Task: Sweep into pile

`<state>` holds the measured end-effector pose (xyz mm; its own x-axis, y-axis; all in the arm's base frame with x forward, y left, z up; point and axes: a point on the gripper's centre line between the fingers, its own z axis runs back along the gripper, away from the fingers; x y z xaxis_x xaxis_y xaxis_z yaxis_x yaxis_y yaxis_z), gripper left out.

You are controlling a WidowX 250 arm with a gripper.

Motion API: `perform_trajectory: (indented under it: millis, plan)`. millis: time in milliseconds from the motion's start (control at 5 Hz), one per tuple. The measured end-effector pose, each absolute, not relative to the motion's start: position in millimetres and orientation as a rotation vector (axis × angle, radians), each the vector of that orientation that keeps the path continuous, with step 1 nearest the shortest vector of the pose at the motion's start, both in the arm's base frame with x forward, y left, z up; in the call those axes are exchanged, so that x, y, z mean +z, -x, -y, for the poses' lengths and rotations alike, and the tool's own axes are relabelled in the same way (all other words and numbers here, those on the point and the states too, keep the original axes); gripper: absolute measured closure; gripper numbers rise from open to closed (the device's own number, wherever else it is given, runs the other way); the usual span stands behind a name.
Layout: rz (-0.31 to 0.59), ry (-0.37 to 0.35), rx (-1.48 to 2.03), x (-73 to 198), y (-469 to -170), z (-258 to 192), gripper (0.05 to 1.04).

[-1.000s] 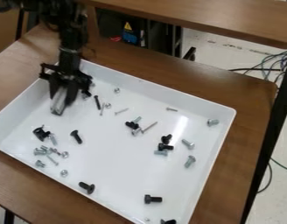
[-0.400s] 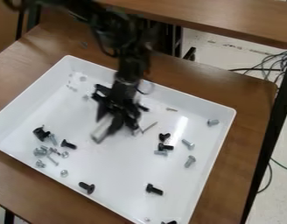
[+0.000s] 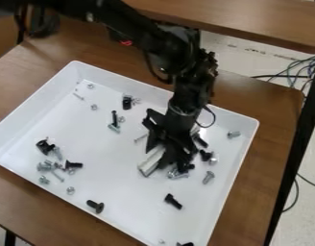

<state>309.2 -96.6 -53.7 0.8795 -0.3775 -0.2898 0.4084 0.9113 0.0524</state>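
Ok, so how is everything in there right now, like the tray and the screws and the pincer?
Pincer: down in the tray, shut on the pale bar
Pale bar: held, slanting
Tray: upright, holding screws and bolts
Screws and bolts: scattered, some in clumps, not one pile
Black bolt near the front: lying apart from the others

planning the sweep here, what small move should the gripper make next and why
Probably a short nudge rightward in the view with the pale bar in the gripper: the silver screws lie just beside it, and a silver bolt sits apart a little further right, so that push might begin gathering them.
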Motion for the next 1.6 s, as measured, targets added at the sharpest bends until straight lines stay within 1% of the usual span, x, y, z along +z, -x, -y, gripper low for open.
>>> perform_trajectory:
  millis: [200,400,600,800,1000,1200,1400,1600]
  plan:
    - [-0.268,-0.037,-0.271,-47.5,-303.3,79.8,0.719]
    - [-0.262,0.008,-0.103,-43.8,-305.4,43.5,0.719]
    - [-0.265,0.014,-0.037,-39.1,-306.8,-3.4,0.719]
    - [-0.230,0.042,0.088,-37.2,-307.7,-50.3,0.719]
    - [-0.200,0.013,0.163,-35.1,-304.4,-100.5,0.719]
    - [-0.149,-0.051,0.119,-19.4,-315.3,-149.0,0.719]
    - [-0.184,-0.085,0.140,-7.1,-312.4,-173.8,0.719]
    - [-0.193,-0.076,0.173,10.1,-318.8,-182.8,0.719]
